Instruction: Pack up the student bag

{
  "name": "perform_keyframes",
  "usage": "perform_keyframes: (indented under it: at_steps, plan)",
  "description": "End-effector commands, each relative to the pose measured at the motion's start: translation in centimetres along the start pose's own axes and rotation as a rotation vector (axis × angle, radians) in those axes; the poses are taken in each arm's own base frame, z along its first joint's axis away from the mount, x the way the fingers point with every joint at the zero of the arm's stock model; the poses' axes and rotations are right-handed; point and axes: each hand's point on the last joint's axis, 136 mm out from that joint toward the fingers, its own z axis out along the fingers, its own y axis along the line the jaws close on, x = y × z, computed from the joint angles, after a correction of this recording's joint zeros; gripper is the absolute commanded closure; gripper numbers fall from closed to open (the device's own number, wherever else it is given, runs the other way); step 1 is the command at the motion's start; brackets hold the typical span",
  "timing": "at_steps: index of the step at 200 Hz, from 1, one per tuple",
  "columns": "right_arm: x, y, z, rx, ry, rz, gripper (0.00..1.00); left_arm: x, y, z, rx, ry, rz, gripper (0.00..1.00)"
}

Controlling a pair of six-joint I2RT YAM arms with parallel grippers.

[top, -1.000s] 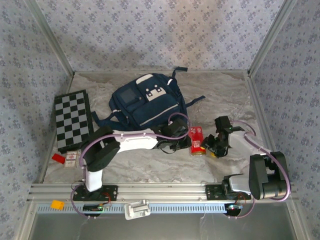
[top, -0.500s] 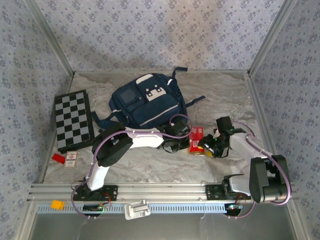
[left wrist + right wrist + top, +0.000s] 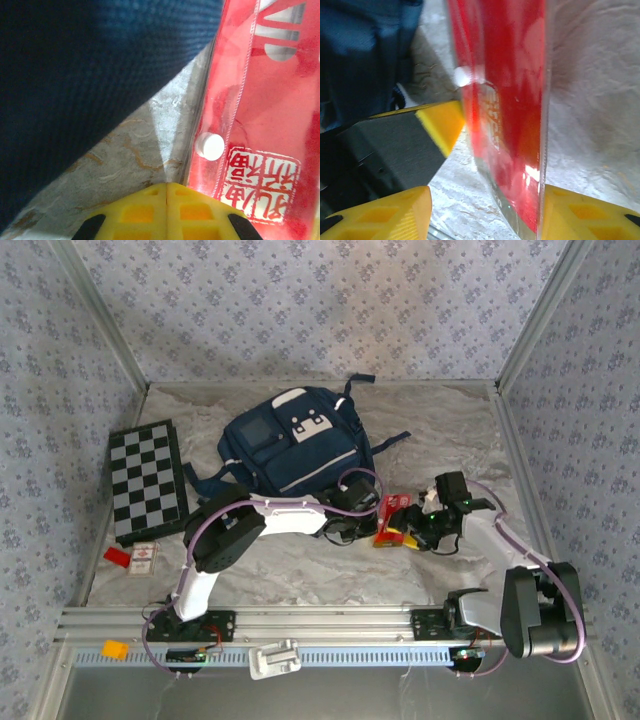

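The left fingers [image 3: 140, 212] are pressed together on nothing, their tips just beside a red, clear-walled pouch [image 3: 260, 100]. The right fingers [image 3: 385, 212] stand spread with that pouch between them. The student bag [image 3: 290, 445] lies just behind them, mid-back on the counter [image 3: 300, 565].

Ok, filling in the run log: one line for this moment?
left fingers shut, empty, by pouch | right fingers open, straddling pouch | pouch outside bag
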Motion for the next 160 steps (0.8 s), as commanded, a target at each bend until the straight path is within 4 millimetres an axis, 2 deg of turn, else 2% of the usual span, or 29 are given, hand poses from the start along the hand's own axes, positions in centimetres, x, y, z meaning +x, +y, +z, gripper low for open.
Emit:
perform_keyframes:
  at_steps: [1,36,56,99,126,160]
  plan:
    - [0.1,1.4,-0.5,-0.057,0.001,-0.064,0.46,-0.1,1.9,0.3,-0.068,0.004,-0.007,1.0]
    - [0.0,-0.2,-0.1,0.013,0.002,-0.045,0.61,-0.4,1.8,-0.2,-0.071,-0.009,0.009,1.0]
    - [0.1,-0.9,0.0,0.047,0.002,-0.044,0.76,-0.5,1.5,-0.5,-0.07,-0.014,0.025,1.0]
    - [-0.3,-0.5,-0.5,0.039,-0.028,-0.048,1.0,-0.8,0.0,-1.7,-0.035,-0.024,0.073,1.0]
    - [-0.6,-0.5,-1.9,0.066,-0.07,-0.042,1.0,-1.5,-1.4,-4.3,-0.028,-0.07,0.158,1.0]
    - [-1.3,1.1,-4.2,0.046,-0.14,-0.062,1.0,-2.8,-2.2,-9.5,-0.051,-0.158,0.309,0.86]
